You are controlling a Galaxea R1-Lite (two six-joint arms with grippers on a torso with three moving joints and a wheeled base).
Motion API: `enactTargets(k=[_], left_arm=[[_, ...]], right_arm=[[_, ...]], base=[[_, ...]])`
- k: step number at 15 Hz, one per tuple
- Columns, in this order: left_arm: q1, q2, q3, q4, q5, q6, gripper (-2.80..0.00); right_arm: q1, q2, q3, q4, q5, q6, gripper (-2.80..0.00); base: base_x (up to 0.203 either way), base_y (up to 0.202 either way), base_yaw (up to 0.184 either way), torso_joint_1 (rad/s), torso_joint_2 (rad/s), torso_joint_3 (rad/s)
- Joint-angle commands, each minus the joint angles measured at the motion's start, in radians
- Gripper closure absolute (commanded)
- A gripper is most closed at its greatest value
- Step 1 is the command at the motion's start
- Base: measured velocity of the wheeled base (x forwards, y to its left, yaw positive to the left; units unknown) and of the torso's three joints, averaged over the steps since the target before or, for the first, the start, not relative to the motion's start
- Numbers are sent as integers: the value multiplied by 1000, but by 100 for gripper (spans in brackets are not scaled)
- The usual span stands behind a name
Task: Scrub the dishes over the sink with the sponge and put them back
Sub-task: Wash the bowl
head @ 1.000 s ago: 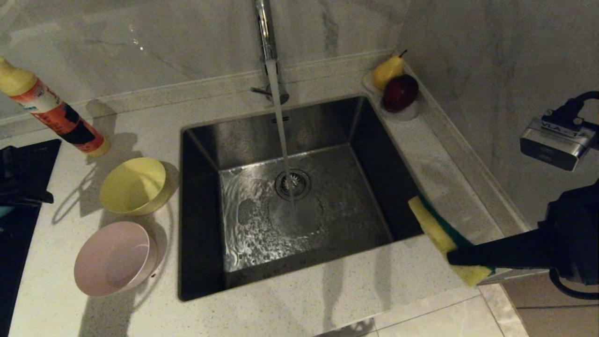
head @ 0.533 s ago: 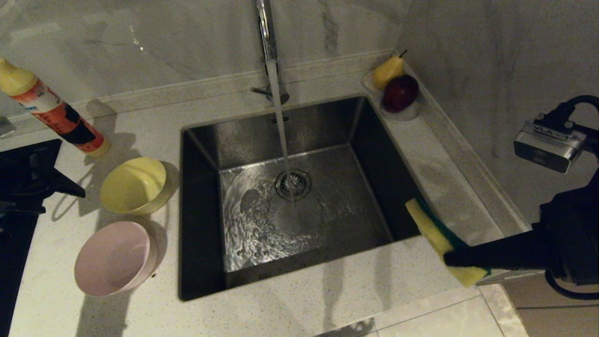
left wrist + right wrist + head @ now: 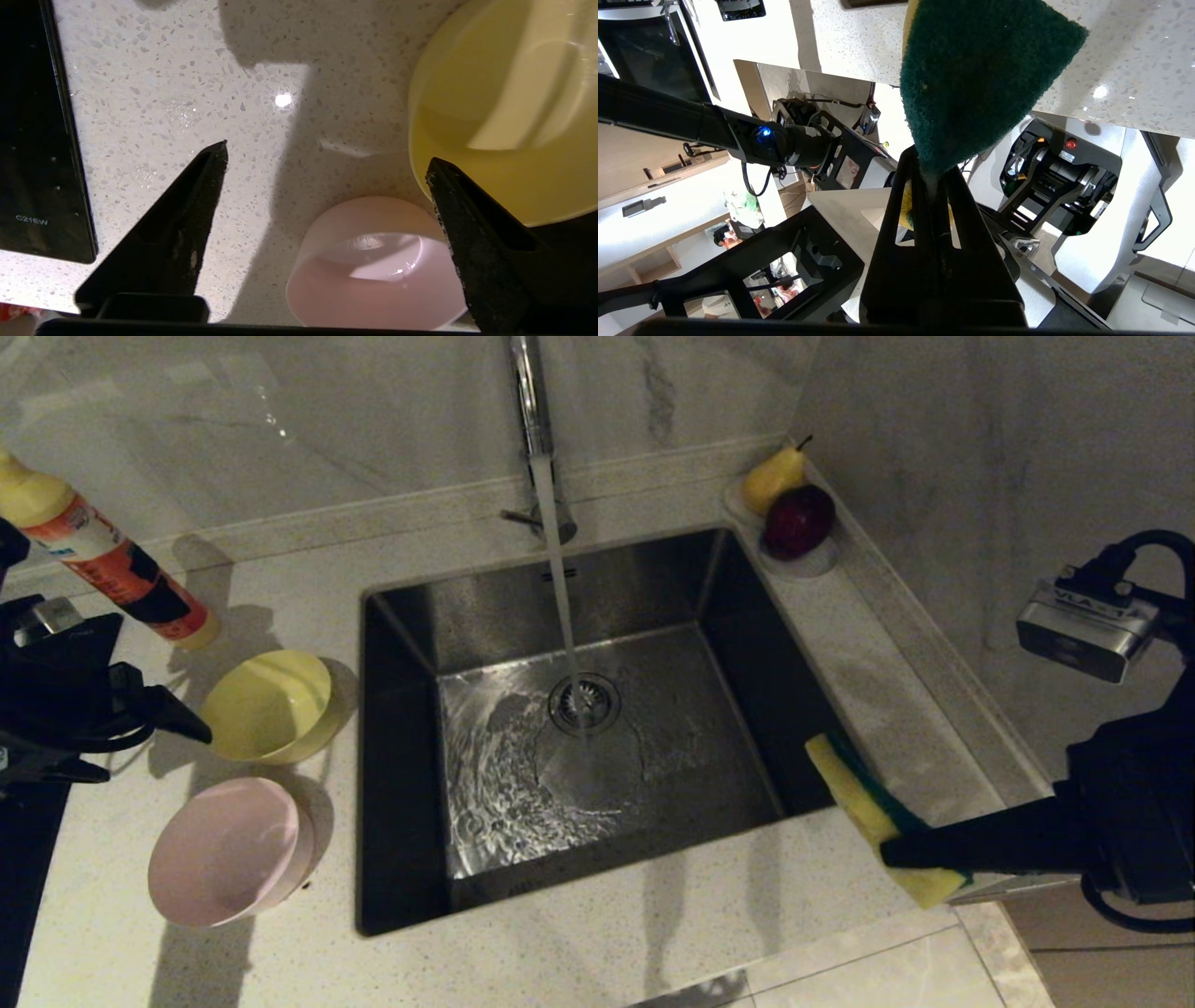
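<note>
1. The left claw has matte black, wedge-shaped fingers with rough, worn inner pads.
2. The right claw is black too, with a silver lettered camera box and looping black cable.

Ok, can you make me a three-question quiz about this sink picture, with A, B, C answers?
1. Where is the pink bowl?
A. in the sink
B. on the counter, on the robot's left side of the sink
C. by the fruit

2. How many bowls can you see?
A. two
B. three
C. four

3. What is the tap doing?
A. running
B. off
C. dripping

Answers: 1 B, it sits on the counter near the yellow bowl. 2 A, only pink and yellow show. 3 A, a stream of water falls onto the drain.
</note>
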Motion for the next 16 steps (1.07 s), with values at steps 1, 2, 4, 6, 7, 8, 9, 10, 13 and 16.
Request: enactTargets(k=[1,2,4,6,7,8,9,10,13,16], left_arm=[[-1,20,0,4,0,-2,-280],[-1,31,0,-6,0,-4,-280],[-1,51,3,-43,12,-7,-280],[-2,58,-2,-71,20,-27,-280],[-5,59,-5,-73,20,-33,-280],[-7,59,-5,-73,20,-33,-280],[-7,59,-3,-74,20,-33,-280],[-7,61,0,-76,21,-33,-280],[-7,81,8,-78,37,-33,-280],[-7,95,50,-155,121,-39,-280]], right_arm=[[1,2,-1,3,1,3,0],[1,3,-1,3,1,3,0],[1,2,-2,1,1,3,0],[1,2,1,1,2,3,0],[-1,3,1,1,1,3,0],[-1,3,1,1,1,1,0],[-1,2,1,1,1,1,0],[-1,2,1,1,1,1,0],[-1,2,10,-2,1,1,0],[-1,3,10,-2,4,3,0]], base=[[0,0,0,0,0,0],[0,0,0,0,0,0],[0,0,0,0,0,0],[0,0,0,0,0,0],[0,0,0,0,0,0],[0,0,0,0,0,0],[0,0,0,0,0,0],[0,0,0,0,0,0],[0,0,0,0,0,0],[0,0,0,0,0,0]])
